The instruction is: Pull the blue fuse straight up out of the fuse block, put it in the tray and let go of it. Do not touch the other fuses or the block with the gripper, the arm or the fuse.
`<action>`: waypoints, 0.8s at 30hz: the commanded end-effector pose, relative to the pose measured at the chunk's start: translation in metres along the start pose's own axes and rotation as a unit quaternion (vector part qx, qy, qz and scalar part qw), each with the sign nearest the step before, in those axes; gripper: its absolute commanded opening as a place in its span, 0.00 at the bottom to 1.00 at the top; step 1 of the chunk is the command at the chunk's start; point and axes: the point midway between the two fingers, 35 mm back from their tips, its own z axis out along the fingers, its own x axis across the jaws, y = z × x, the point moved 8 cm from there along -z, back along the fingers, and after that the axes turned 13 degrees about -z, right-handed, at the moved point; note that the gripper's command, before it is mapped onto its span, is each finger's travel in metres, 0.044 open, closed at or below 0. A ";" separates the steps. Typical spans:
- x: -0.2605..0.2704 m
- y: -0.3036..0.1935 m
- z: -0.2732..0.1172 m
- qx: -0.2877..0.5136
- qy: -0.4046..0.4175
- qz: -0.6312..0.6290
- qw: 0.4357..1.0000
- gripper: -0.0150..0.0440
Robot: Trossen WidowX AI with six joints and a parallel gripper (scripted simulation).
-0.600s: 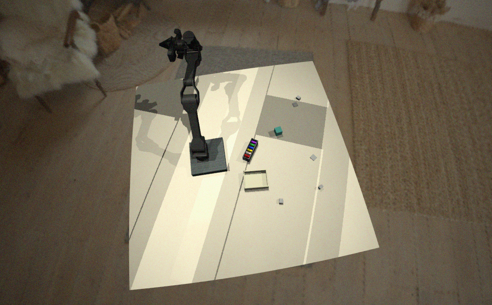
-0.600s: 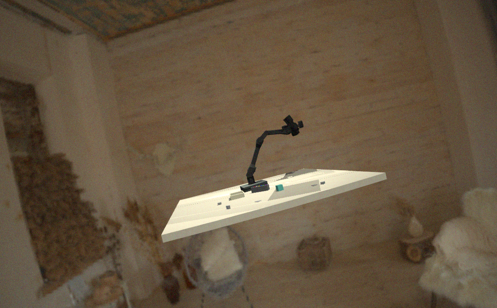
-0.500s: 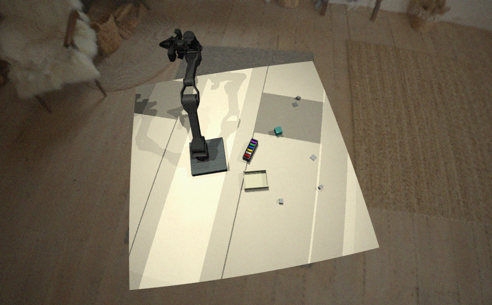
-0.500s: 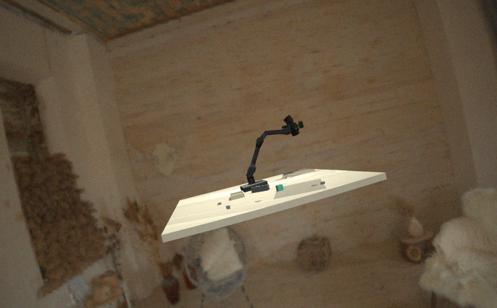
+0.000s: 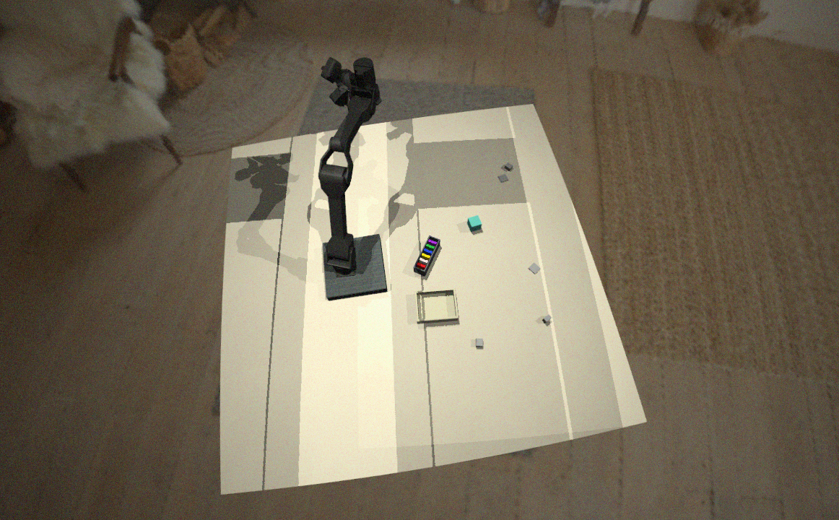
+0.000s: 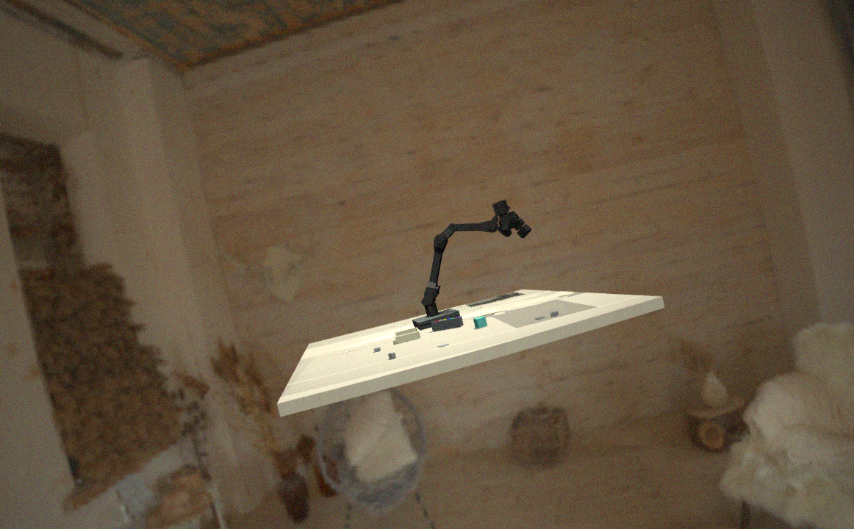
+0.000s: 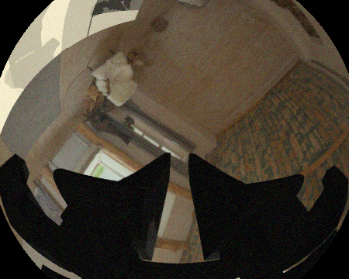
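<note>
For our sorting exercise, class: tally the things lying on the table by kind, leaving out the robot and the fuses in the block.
Small grey cubes: 5
Teal cube: 1
Tray: 1
Fuse block: 1
Total: 8

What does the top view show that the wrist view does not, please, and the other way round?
Only the top view shows the black fuse block with its row of coloured fuses, the shallow cream tray, the teal cube and the arm's dark square base. Only the wrist view shows the gripper from close by, its two dark fingers slightly parted with nothing between them, pointed at the room's wall and ceiling. Both show part of the cream table top.
</note>
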 end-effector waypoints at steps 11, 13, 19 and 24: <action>0.067 0.014 -0.154 0.260 0.200 0.525 0.786 0.37; 0.072 0.020 -0.175 0.300 0.209 0.574 0.733 0.37; 0.082 0.044 -0.237 0.422 0.217 0.688 0.549 0.37; 0.083 0.072 -0.287 0.519 0.198 0.747 0.366 0.37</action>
